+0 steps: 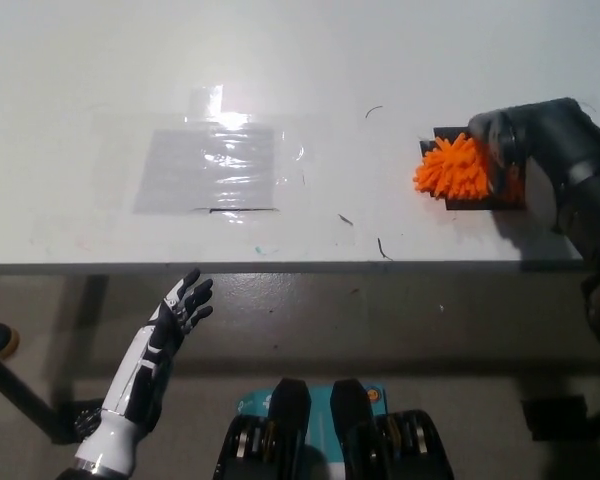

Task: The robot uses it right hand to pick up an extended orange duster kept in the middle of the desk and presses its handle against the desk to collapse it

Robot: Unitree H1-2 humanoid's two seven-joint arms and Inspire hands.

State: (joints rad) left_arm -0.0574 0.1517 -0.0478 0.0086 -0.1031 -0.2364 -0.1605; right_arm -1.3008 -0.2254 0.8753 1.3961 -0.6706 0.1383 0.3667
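White desk (310,60), right hand (515,140) clamped on orange duster (452,170) near right edge; left hand (180,305) open below front edge.

the duster (452,170) under the right hand (540,135) looks like soft, shaggy orange cloth in thick matt strands. the hand itself seems hard plastic, dark grey and dull. just below it lies a flat black matt patch (472,204). the desk (90,80) is smooth, pale and faintly shiny. well to the hand's left, a clear film sheet (210,168) is glossy and wrinkled.
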